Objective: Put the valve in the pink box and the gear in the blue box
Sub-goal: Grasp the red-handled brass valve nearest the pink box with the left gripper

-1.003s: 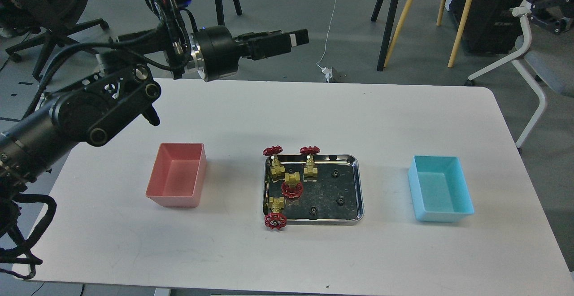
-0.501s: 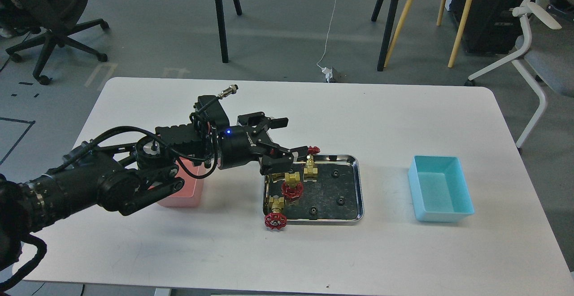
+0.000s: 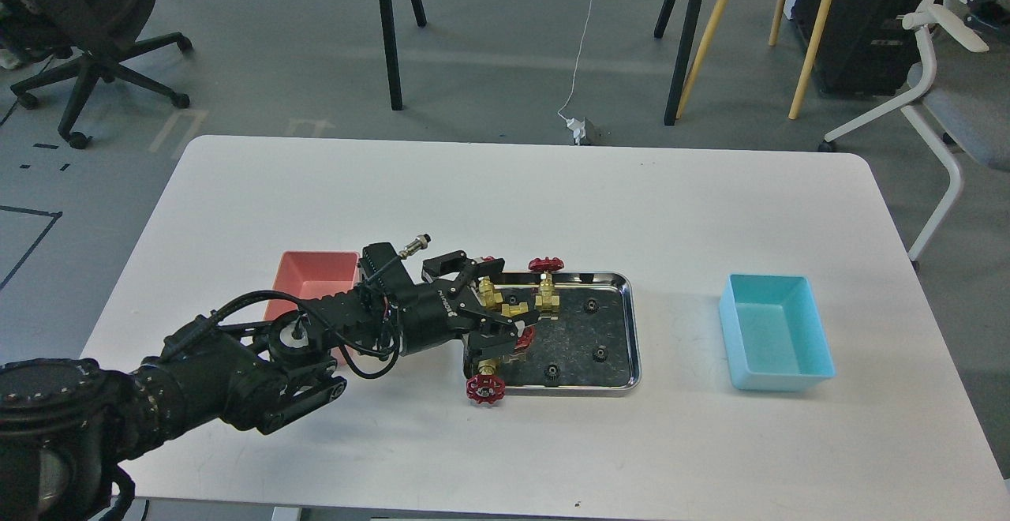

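Several brass valves with red handwheels lie in the left half of a steel tray (image 3: 623,331): two (image 3: 545,297) at the back, one (image 3: 484,387) hanging over the front edge, and one (image 3: 513,312) in between. Tiny black gears (image 3: 590,305) lie in the right half. My left gripper (image 3: 503,301) is open and low over the tray's left side, its fingers (image 3: 461,263) straddling the left back valve and the middle one. The pink box (image 3: 312,276) is left of the tray, partly hidden by my arm. The blue box (image 3: 777,331) stands at the right. My right gripper is out of view.
My left arm (image 3: 237,371) lies low across the table's front left, over the pink box's front wall. Beyond the table's far edge stand chair legs, tripod legs and cables on the floor.
My left arm has swung down from high at the back left to table height. The gripper has come in over the tray's left side around the left back valve and the middle one.
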`<control>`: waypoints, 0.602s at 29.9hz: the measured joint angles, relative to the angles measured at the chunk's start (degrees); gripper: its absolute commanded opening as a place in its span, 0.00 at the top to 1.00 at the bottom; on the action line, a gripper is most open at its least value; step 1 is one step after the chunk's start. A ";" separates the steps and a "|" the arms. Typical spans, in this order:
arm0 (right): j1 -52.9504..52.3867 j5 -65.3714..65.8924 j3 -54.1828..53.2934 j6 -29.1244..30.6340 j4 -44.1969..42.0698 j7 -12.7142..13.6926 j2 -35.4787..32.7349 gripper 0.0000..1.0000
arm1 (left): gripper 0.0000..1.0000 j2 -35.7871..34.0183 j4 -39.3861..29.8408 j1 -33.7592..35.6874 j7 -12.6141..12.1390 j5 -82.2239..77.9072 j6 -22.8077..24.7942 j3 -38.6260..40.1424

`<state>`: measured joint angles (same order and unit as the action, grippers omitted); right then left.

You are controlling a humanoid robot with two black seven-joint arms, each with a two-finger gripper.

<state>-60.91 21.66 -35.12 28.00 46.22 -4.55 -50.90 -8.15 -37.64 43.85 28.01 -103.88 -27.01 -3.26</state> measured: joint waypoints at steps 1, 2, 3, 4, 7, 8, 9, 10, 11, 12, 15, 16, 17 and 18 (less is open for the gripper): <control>0.00 0.02 -0.01 0.00 0.00 0.00 0.00 0.01 | 0.04 0.78 0.93 -0.05 0.00 0.05 0.00 -0.03; 0.00 0.04 -0.02 0.00 0.00 0.01 0.00 0.01 | 0.04 1.50 1.92 -0.20 -0.01 0.08 0.01 -0.06; 0.00 0.05 -0.02 0.00 0.00 0.01 0.00 0.01 | 0.04 2.40 3.20 -0.52 -0.01 0.10 0.04 -0.10; 0.00 0.05 -0.03 0.00 0.00 0.04 0.00 0.01 | 0.05 3.27 4.47 -0.91 -0.01 0.10 0.07 -0.14; 0.00 0.05 -0.03 0.00 0.01 0.05 0.01 0.01 | 0.09 5.45 8.03 -1.61 -0.01 0.12 0.08 -0.14; 0.00 0.05 -0.04 0.00 0.02 0.05 0.01 0.01 | 0.10 5.96 8.93 -1.73 -0.01 0.12 0.09 -0.14; 0.00 0.05 -0.04 0.00 0.02 0.05 0.00 0.01 | 0.12 6.48 9.98 -1.85 -0.01 0.13 0.10 -0.14; 0.00 0.05 -0.04 0.00 0.02 0.05 0.00 0.01 | 0.14 6.90 10.89 -1.92 -0.01 0.14 0.10 -0.15; 0.00 0.05 -0.04 0.00 0.02 0.05 -0.01 0.01 | 0.16 7.28 11.66 -1.96 -0.01 0.14 0.11 -0.18; 0.00 0.05 -0.04 0.00 0.02 0.05 -0.01 0.01 | 0.18 7.57 12.19 -1.98 -0.01 0.14 0.11 -0.20; 0.00 0.05 -0.04 0.00 0.01 0.01 0.00 0.01 | 0.26 8.04 13.23 -2.00 -0.01 0.15 0.11 -0.23; 0.00 0.05 -0.04 0.00 0.01 0.00 0.03 0.01 | 0.31 8.07 13.35 -2.00 -0.01 0.16 0.10 -0.23; 0.00 0.05 -0.04 0.00 0.01 -0.01 0.10 0.01 | 0.35 8.06 13.42 -2.01 -0.01 0.15 0.08 -0.23; 0.00 0.05 -0.04 0.00 0.00 -0.01 0.16 0.01 | 0.38 8.03 13.44 -2.01 -0.01 0.15 0.03 -0.24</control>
<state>-60.91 21.71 -35.16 28.00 46.22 -4.56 -50.74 -0.12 -24.20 41.84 28.00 -103.73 -26.98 -3.50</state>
